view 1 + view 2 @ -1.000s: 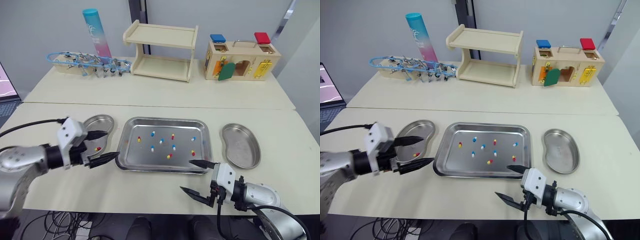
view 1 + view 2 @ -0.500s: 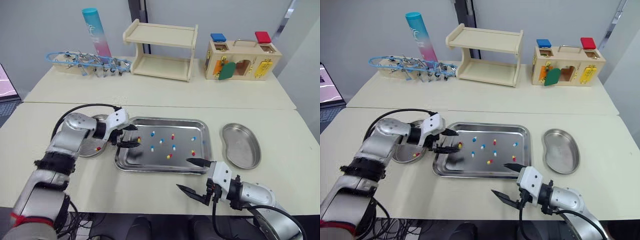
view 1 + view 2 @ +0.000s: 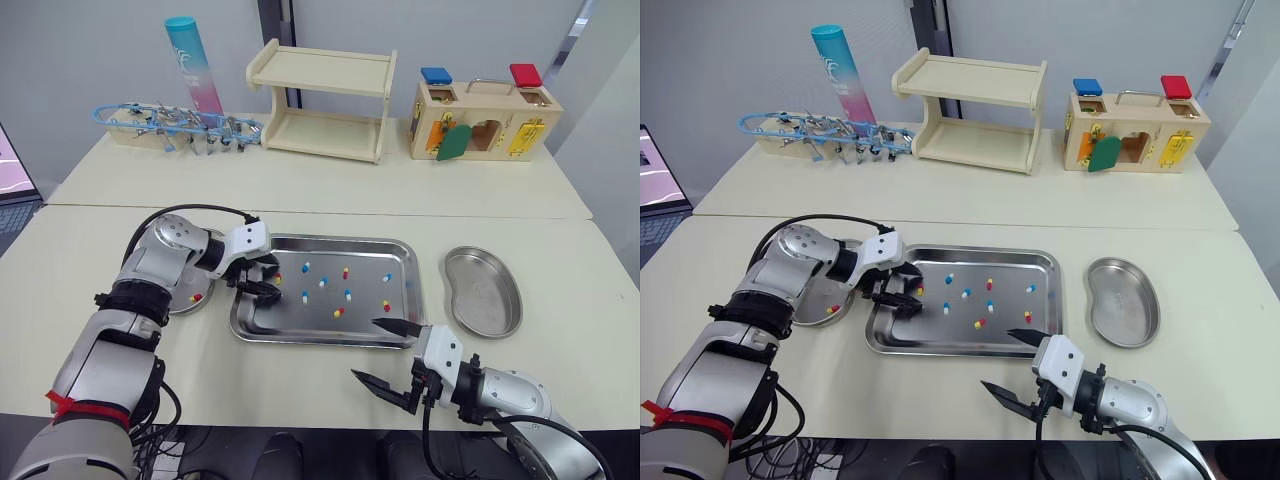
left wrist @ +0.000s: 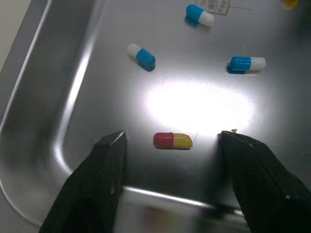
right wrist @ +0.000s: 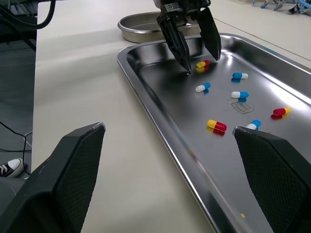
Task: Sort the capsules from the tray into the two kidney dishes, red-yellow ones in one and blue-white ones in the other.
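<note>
Red-and-yellow small capsule lies near the left end of the shiny steel tray, right between the black fingers of the left pincer, which is spread wide. It is smooth, so it may slip out or skid on the slick steel when they close. Right pincer hangs wide too, over the pale desk
</note>
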